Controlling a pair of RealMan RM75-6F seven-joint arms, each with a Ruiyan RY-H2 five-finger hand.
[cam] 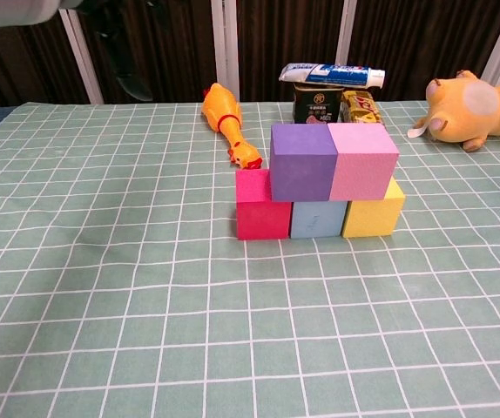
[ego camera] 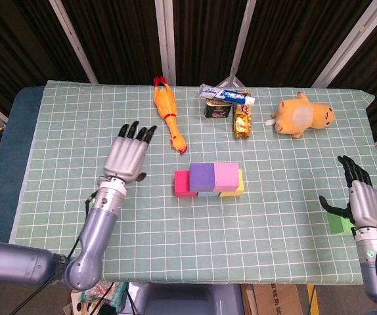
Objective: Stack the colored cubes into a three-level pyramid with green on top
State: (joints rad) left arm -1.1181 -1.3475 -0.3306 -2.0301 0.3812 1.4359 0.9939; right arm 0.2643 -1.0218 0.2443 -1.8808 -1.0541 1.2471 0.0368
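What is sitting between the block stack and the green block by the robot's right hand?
Nothing: in the head view, only bare checked cloth lies between the block stack and the green block beside the right hand.

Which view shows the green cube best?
The head view. The green cube lies near the table's right edge, beside the right hand, whose thumb reaches over it. Whether the hand holds it, I cannot tell. The chest view does not show the cube.

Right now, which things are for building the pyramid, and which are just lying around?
For the pyramid: red cube, blue cube, yellow cube, purple cube, pink cube, green cube.

Lying around: rubber chicken, toothpaste, can, snack packet, plush toy.
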